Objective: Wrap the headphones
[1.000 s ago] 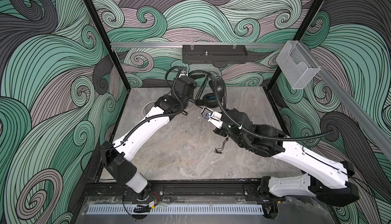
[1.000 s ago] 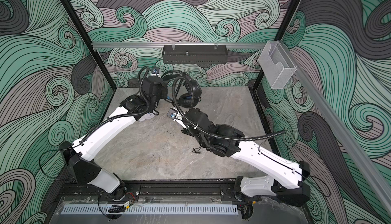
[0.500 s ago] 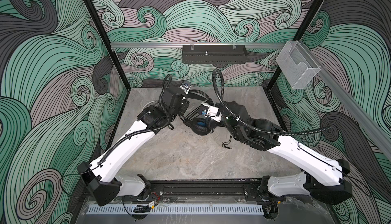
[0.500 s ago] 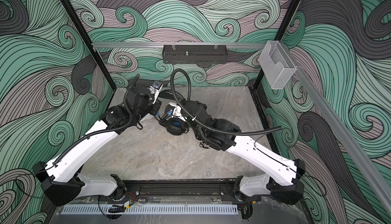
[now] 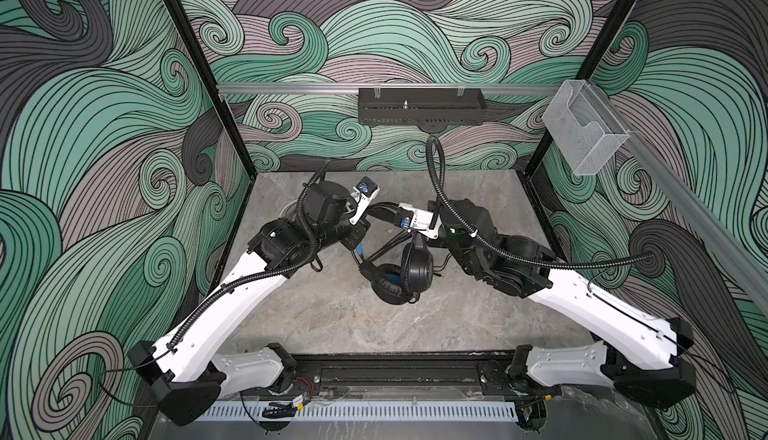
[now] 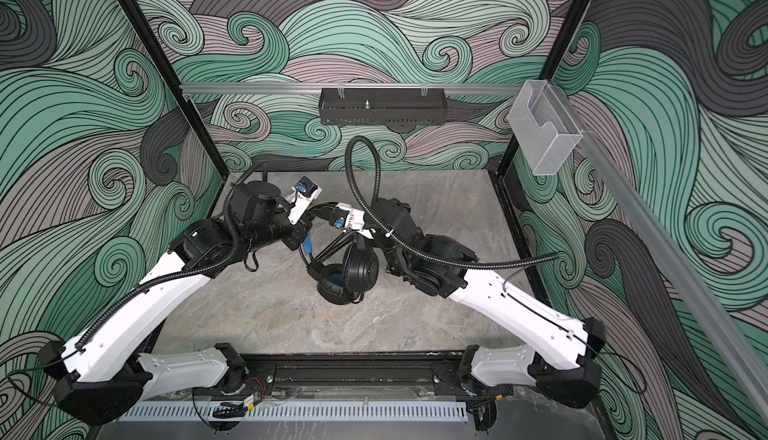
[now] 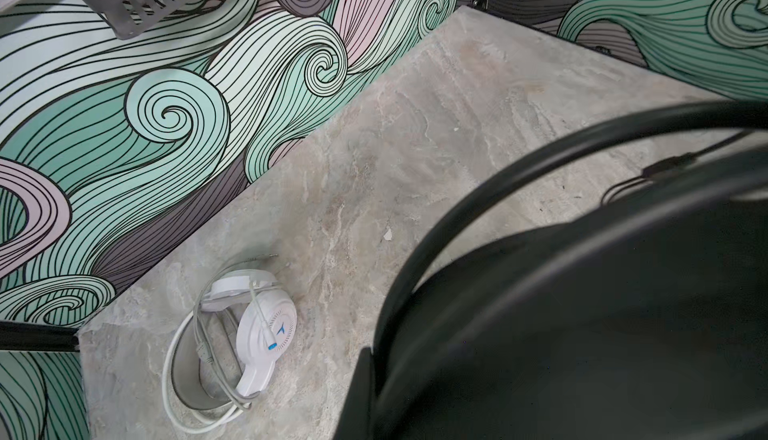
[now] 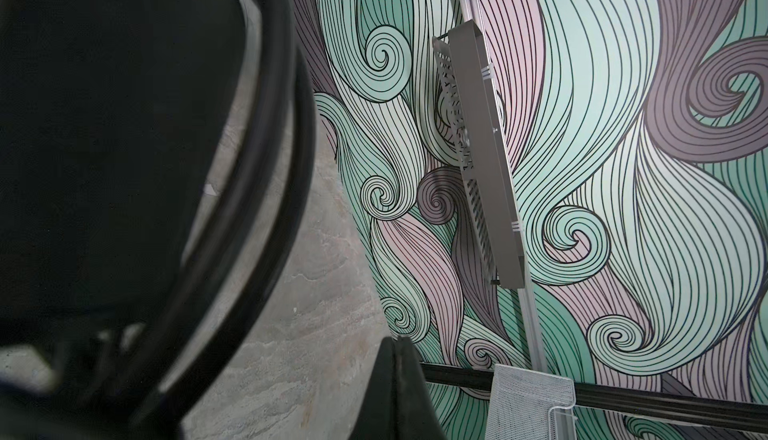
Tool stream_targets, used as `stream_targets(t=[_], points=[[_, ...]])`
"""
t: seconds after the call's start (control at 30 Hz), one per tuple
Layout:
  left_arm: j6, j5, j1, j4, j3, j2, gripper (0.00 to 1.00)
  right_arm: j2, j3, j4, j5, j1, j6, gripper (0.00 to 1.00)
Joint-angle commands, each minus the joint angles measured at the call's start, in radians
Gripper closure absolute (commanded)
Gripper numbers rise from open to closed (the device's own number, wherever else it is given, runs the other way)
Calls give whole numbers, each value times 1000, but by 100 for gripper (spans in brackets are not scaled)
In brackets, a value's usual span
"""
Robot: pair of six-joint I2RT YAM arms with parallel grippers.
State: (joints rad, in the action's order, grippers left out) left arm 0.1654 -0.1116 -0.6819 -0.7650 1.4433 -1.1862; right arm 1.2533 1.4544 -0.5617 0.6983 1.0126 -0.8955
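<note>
Headsets, two, corded, in a cell walled with green-and-mauve swirl print. Black headset [image 5: 402,275] [image 6: 347,277]: over mid-surface between the two arm ends, cups low and close together, one showing a blue inner face. The cups hang clear of the grey stone-look surface [image 5: 332,321]. Right jaws: pressed together on the headset's upper part, beneath the wrist camera of the right arm [image 5: 582,292]. Left jaws: pressed together where several taut black strands of the same headset converge; cable or band wire, cannot tell. White headset [image 7: 253,325]: lying flat near a back corner of the surface, just beside the wall, with pale cable looped around and across one cup. It is well apart from the black one and largely hidden behind the left arm [image 5: 249,292] in both top views. Obstructions: the curved black band [image 7: 519,159] [image 8: 291,159] and a blurred dark mass fill much of each wrist view and block the surface beyond. Surroundings: black perforated tray [image 5: 419,106] [image 6: 382,105] hung on the back-wall rail, and a pale wire-mesh holder [image 5: 584,134] on the side rail.
</note>
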Motion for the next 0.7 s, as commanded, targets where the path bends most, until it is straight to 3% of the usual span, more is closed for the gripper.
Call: stream_targets(t=[0.0,0.2,0.43,0.67], points=[[-61,82,5,9,55,34,100,-41,-11,49,-25,-28,72,100],[-98,153,5,10,137,40,100,-90,-63,72,-158,-68,177,96],[-121,243,2,-14,264,24,100,-192,-159,185,-394,-101,286,89],[-132,320,1,-45,382,-11,100,-251,-228,294,-525,-175,458,84]])
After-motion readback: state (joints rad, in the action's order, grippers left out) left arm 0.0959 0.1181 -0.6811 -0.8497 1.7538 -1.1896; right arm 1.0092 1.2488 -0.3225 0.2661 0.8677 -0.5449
